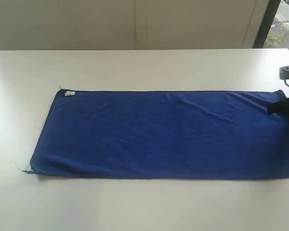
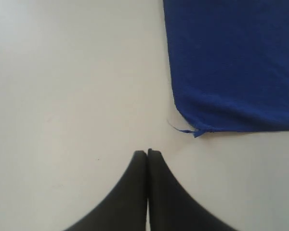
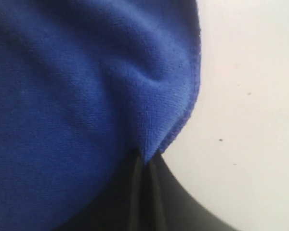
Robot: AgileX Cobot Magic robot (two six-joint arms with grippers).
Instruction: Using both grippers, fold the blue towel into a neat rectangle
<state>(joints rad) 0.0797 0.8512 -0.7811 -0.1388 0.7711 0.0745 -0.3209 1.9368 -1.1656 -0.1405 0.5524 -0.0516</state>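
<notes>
The left claw [image 2: 147, 153] does not show in the exterior view. Its own wrist view shows it shut tight with nothing in its grip, above bare white desk [image 2: 62, 72]. Near it, but not touching it, is a rounded corner of the blue towel [image 1: 159, 134], where a frayed thread [image 2: 191, 131] strays onto the desk.

In the exterior view the towel lies flat on the desk as one long strip. It runs from the left part of the desk across the middle to the right edge of the picture. A small white label [image 1: 70, 93] sits at its far left corner. The left and middle parts are smooth, and a few shallow creases cross the cloth further right.

At the towel's far right corner, the right claw [image 3: 144, 161] appears as a dark shape over the cloth. Its wrist view shows it closed on the towel's stitched edge, with the fleece pinched between its tips and puckered into soft folds above the grip. Bare desk lies just beside that edge.
</notes>
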